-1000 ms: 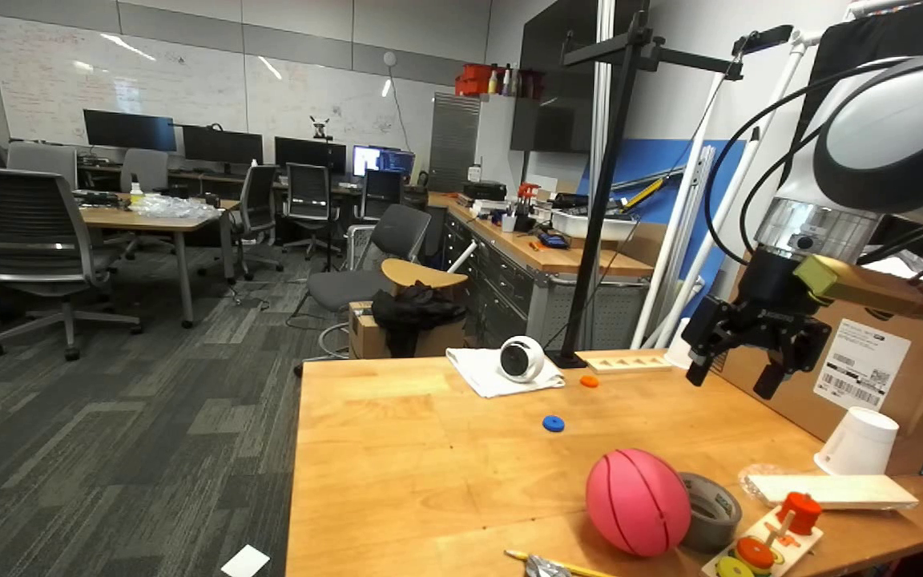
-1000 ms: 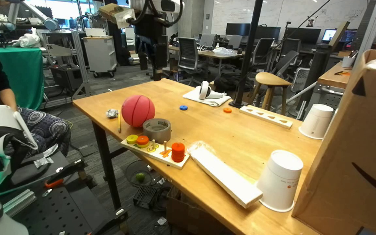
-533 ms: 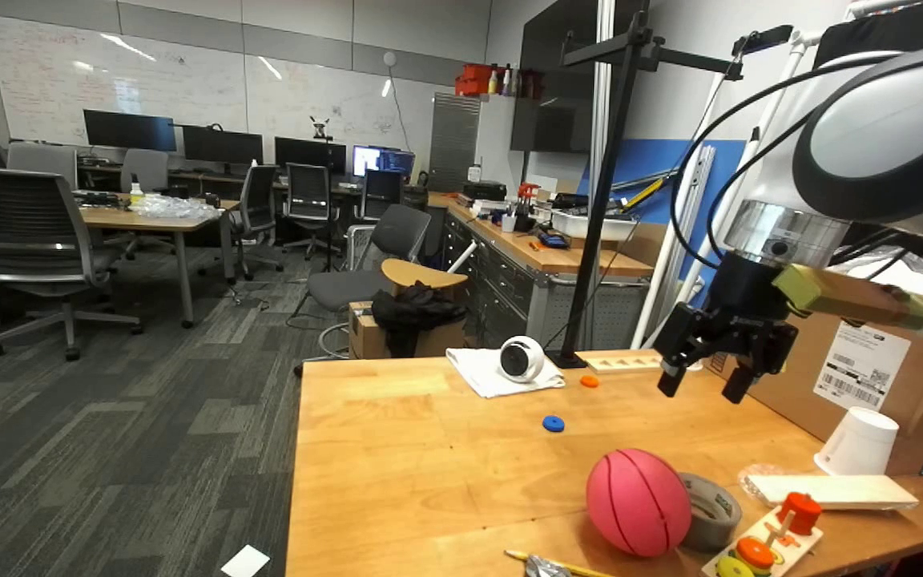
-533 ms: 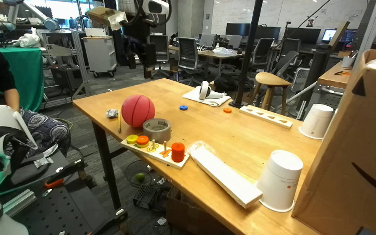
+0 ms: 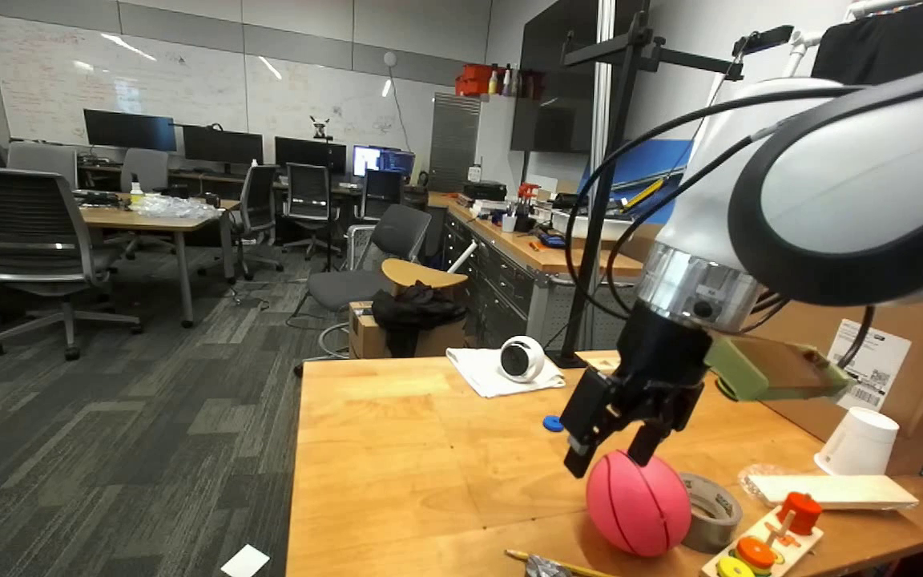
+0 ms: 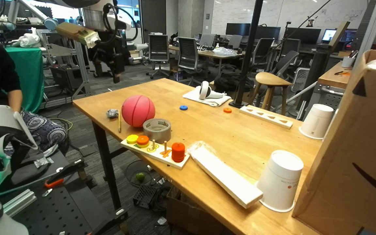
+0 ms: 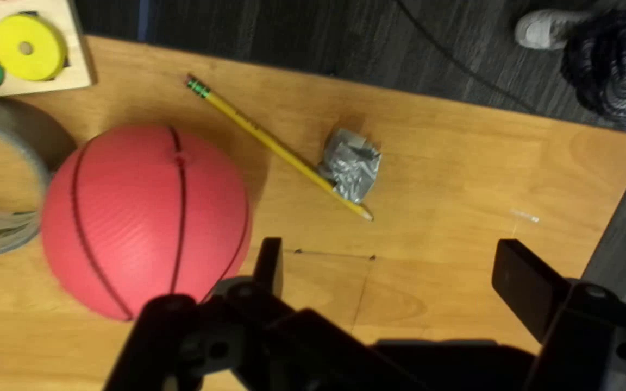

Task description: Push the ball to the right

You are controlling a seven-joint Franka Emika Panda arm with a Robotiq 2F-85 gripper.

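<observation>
We see the gripper [image 7: 400, 274] spread wide, tabletop [image 7: 427, 217] showing between its fingers [image 7: 527, 285]. We find it apart from the ball [image 6: 138, 111].

The white Panda arm [image 5: 850, 188] has a curved black band [image 5: 750, 230], silver wrist collar [image 5: 686, 282], looping black cables [image 5: 570, 232] and black 2-fingered Robotiq gripper [image 5: 612, 454].
</observation>
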